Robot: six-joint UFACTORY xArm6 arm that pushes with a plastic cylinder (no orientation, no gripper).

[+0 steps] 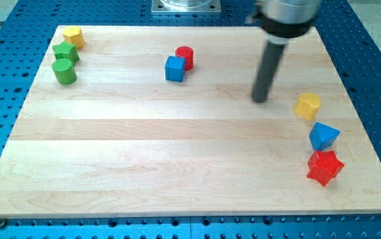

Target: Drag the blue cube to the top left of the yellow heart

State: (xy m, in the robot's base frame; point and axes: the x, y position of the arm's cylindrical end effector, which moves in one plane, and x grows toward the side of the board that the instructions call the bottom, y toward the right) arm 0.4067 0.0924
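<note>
Camera view shows no readable writing or labels anywhere. My tip (261,99), a bare rod with no pincer to open or close, rests on the wooden board (177,166). The blue cube (174,69) sits well to the view's left of it, touching a red cylinder (185,57). The yellow heart (307,105) lies near the tip's right, with a blue block (323,136) and red star (324,167) below. Two green blocks (64,62) and a yellow block (74,36) sit far left.

Pale matt wooden board (177,166) (faint grain) on blue perforated metal table (376,79).
</note>
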